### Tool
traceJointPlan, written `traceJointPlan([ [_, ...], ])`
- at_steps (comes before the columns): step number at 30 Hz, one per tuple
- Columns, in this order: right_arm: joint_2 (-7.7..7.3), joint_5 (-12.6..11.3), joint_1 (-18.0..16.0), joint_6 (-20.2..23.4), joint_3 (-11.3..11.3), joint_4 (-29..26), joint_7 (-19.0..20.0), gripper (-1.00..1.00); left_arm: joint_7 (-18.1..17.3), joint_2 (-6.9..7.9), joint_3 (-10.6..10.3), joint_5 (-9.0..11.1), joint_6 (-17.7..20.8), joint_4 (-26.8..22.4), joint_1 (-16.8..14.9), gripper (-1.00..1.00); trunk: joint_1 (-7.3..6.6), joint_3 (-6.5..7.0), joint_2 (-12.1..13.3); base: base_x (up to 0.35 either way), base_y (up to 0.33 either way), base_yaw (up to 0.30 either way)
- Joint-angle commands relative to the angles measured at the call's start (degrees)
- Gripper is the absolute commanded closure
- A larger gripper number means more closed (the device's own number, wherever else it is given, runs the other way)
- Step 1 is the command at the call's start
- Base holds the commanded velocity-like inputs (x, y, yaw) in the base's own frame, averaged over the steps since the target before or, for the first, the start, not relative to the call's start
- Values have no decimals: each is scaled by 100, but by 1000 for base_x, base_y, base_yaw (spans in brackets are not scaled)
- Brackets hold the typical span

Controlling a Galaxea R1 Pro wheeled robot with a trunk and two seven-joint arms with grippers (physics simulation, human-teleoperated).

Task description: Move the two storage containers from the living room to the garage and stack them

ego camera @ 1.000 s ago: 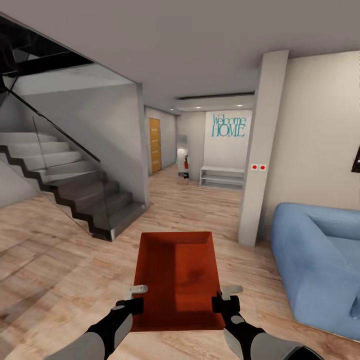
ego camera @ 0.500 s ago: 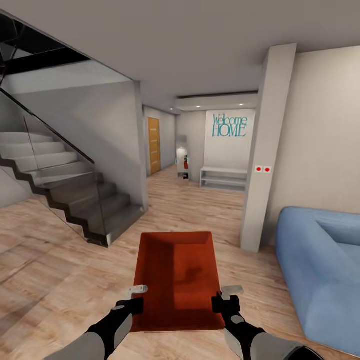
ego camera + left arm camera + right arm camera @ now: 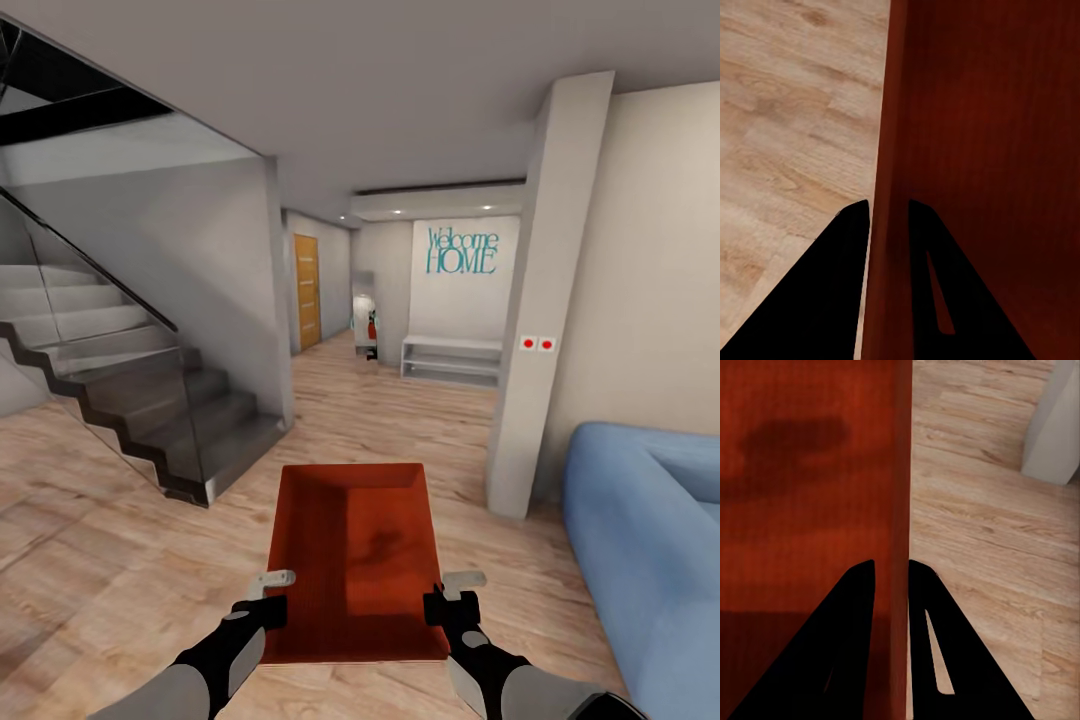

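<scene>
Grey forearms, black wrists, pale brackets; each gripper [image 3: 886, 217] has black fingers.

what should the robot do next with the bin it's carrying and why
Probably keep rolling forward down the hallway. The left tool and right tool each pinch a side wall of the red bin, and the floor here is light wood, not garage concrete.

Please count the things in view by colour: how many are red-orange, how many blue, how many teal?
Red-orange: 1, the storage container gripped by the left gripper and right gripper
Blue: 1, the sofa
Teal: 1, the wall lettering
Total: 3
</scene>
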Motion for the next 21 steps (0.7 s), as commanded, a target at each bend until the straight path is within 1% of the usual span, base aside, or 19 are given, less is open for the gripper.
traceJointPlan([
  [1, 2, 16, -8, -14, -264, -14, -6, 100, 104, 30, 64, -8, 31, -8, 0, 100, 5, -10, -9, 322, 0, 0],
  [21, 11, 67, -8, -16, -255, -14, -4, 100, 104, 31, 62, -8, 30, 0, 1, 100, 5, -10, -9, 322, 0, 0],
])
